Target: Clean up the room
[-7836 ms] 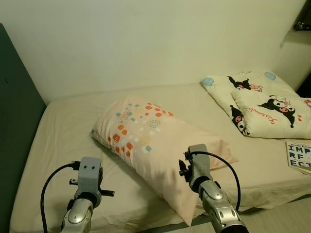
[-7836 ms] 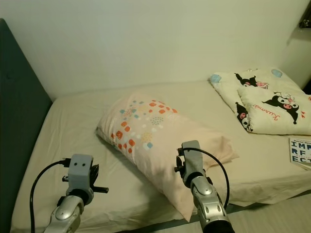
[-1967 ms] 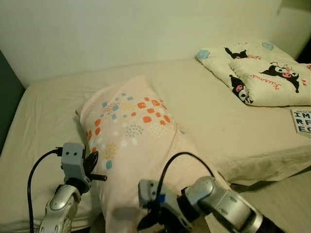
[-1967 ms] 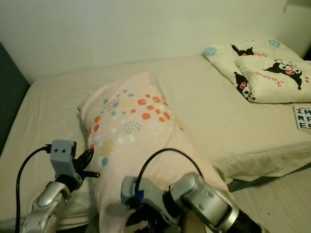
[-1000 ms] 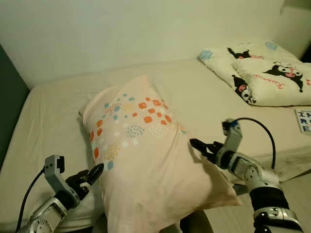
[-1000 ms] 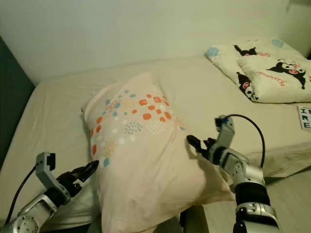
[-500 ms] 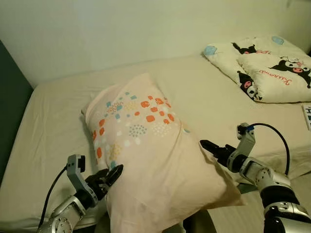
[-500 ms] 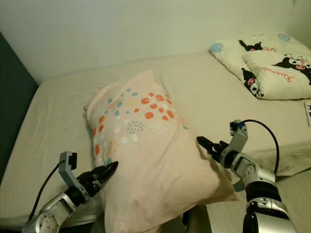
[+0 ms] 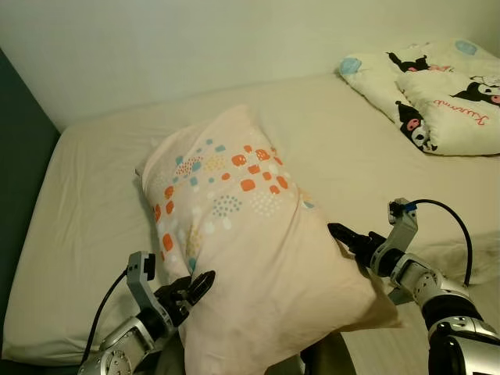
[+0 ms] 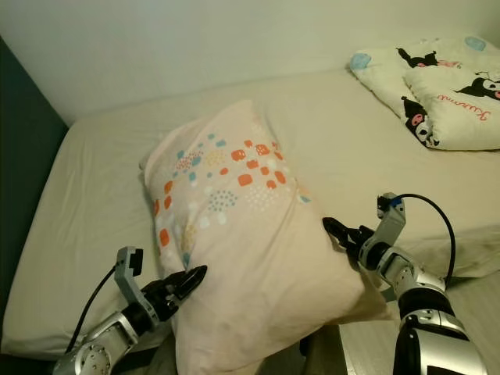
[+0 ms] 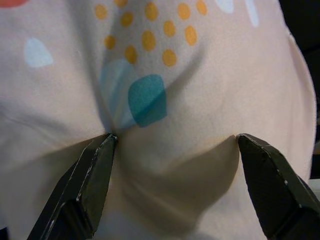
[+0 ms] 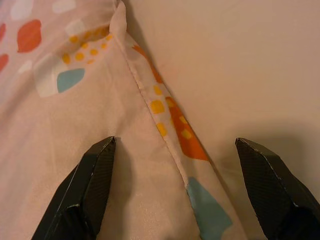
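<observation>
A peach pillow (image 9: 250, 234) printed with orange and teal dots lies slanted on the bed, its near end hanging over the front edge. My left gripper (image 9: 198, 284) presses against the pillow's lower left side. In the left wrist view its open fingers (image 11: 95, 175) dent the fabric, which bulges between them. My right gripper (image 9: 344, 237) touches the pillow's right side near its seam (image 12: 150, 95), also open, with the bed sheet (image 12: 240, 60) beyond.
The beige mattress (image 9: 86, 234) fills the view, with a dark headboard (image 9: 16, 187) along its left side and a pale wall behind. A folded cartoon-print blanket (image 9: 445, 86) lies at the far right corner. Floor shows at the bottom right.
My left gripper has come in against the pillow's lower left side. The right gripper has come down to the pillow's right side. The camera has tilted further down.
</observation>
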{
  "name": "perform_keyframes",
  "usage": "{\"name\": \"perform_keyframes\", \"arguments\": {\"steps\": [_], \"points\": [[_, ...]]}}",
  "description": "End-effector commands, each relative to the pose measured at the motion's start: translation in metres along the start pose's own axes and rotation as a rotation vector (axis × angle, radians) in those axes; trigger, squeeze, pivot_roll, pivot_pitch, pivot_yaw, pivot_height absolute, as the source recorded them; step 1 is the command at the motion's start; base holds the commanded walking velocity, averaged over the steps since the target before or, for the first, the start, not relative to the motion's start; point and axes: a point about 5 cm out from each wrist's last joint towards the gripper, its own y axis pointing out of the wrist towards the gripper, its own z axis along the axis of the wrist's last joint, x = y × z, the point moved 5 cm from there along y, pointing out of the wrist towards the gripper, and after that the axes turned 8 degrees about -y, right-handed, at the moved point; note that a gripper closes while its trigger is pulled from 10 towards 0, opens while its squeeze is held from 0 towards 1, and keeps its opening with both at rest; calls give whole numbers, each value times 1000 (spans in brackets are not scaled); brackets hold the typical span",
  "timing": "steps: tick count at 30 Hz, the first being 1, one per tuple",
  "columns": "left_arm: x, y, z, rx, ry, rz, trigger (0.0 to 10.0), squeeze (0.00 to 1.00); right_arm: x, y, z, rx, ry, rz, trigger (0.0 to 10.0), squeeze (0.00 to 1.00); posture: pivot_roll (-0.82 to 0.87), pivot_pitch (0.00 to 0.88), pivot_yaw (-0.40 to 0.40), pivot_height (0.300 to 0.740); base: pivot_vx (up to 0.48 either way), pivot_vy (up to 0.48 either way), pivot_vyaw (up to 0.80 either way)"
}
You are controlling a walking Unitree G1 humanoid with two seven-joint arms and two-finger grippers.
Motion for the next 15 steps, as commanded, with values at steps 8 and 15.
{"name": "perform_keyframes", "arguments": {"steps": [8,15], "points": [[11,17,5,33,-85,-25,10000,1000,-14,10,-9,-15,-12,49,10000,0,41,299,75,606,0,0,0],[1,22,48,161,-91,-1,10000,1000,-16,15,28,135,41,27,10000,0,41,326,73,606,0,0,0]]}}
